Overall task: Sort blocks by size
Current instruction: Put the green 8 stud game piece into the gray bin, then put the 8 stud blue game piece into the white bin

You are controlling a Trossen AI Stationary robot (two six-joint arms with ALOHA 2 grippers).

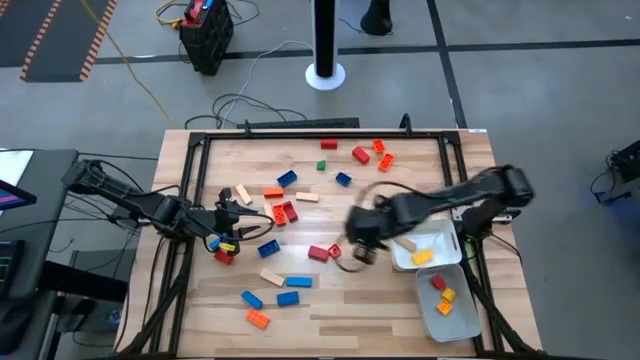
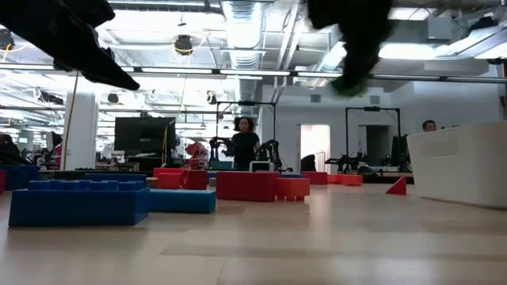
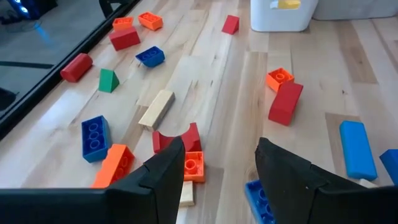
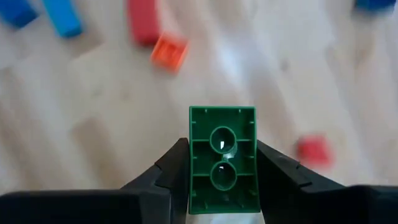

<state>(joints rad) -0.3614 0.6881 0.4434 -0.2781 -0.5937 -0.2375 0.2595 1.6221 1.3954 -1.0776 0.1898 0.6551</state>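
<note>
Wooden tabletop [image 1: 330, 300], blocks [image 1: 280, 210] scattered left and centre of the high view. Right gripper [image 4: 222, 163] clamps a green block [image 4: 222, 158], lifted clear, likely bound for the white trays [image 1: 455, 300] at lower right. Left gripper [image 3: 219, 167] hangs parted, empty, at mid-left.

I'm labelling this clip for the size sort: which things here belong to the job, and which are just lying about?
Part of the job:
- loose blocks on the table
- green block gripped in the right hand
- two white trays, blocks inside
- left hand, open over the scatter

Just lying about:
- black case on the floor
- cables
- white post
</note>
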